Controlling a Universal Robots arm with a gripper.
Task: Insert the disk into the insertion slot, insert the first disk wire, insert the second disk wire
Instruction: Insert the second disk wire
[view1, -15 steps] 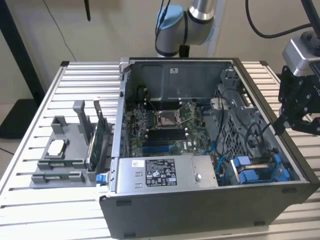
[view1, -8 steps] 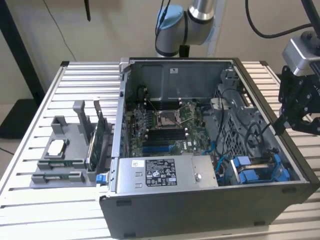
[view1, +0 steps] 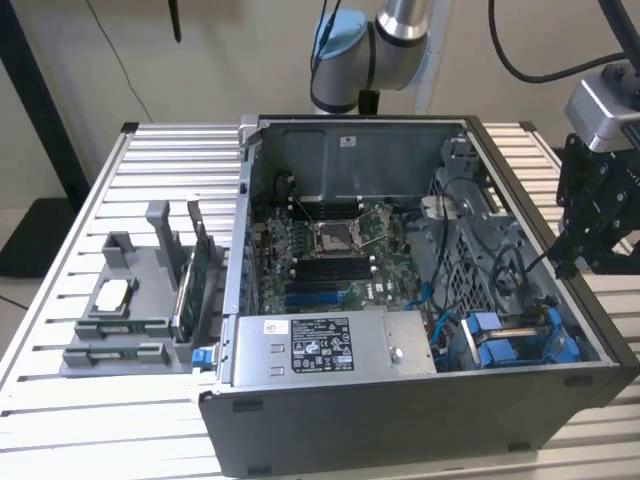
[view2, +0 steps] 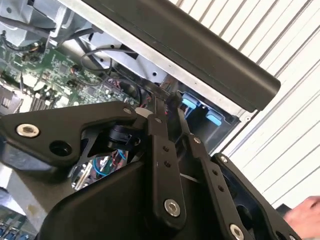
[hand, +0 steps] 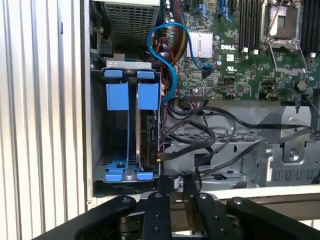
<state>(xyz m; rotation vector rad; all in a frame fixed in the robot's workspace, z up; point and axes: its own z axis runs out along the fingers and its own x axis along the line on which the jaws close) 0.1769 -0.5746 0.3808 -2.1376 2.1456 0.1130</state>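
Exterior view: the gripper (view1: 568, 262) hangs at the frame's right edge, just above the rim of the case (view1: 400, 420), beside the cage (view1: 520, 340) at the case's lower right. The disk (view1: 192, 290), as far as I can make out, stands on edge in that cage. It is near the gripper, in a blue caddy. In the first wrist view the fingers (hand: 157, 215) sit a narrow gap apart with a black cable between them, looking onto the slot (hand: 117, 137), which already holds the disk. Black cables (hand: 200, 145) lie loose just beside it. To my eye the insertion goes well only if the cable's plug is held square to its socket, slides in straight, and the other cables stay out of its path.
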